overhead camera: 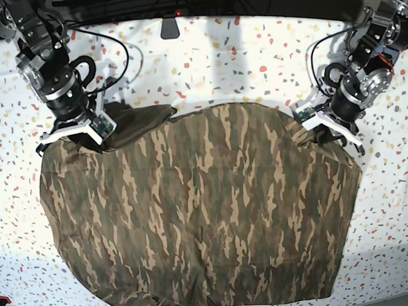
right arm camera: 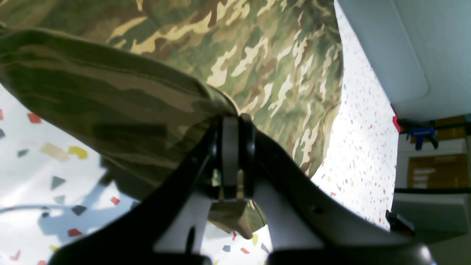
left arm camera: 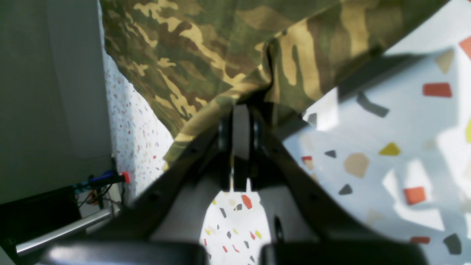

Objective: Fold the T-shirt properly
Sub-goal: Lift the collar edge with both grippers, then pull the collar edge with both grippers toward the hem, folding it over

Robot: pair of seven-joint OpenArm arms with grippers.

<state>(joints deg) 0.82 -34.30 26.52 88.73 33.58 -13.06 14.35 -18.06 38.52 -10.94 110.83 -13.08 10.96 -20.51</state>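
T-shirt [overhead camera: 200,209] lies spread on the speckled table [overhead camera: 253,53], each claw, left [left arm camera: 241,106] and right [right arm camera: 233,117], clamped on a far corner.

**Left gripper pinching a camouflage T-shirt over a speckled tabletop**

Seen from the left wrist, the left gripper [left arm camera: 241,110] rises from the bottom centre of the frame, its dark jaws closed together on a bunched fold of the T-shirt [left arm camera: 206,48]. The olive, brown and tan cloth fills the upper middle and drapes toward the lower left. A white tabletop [left arm camera: 386,154] with coloured flecks spreads across the right. A plain grey panel [left arm camera: 48,92] fills the left side.
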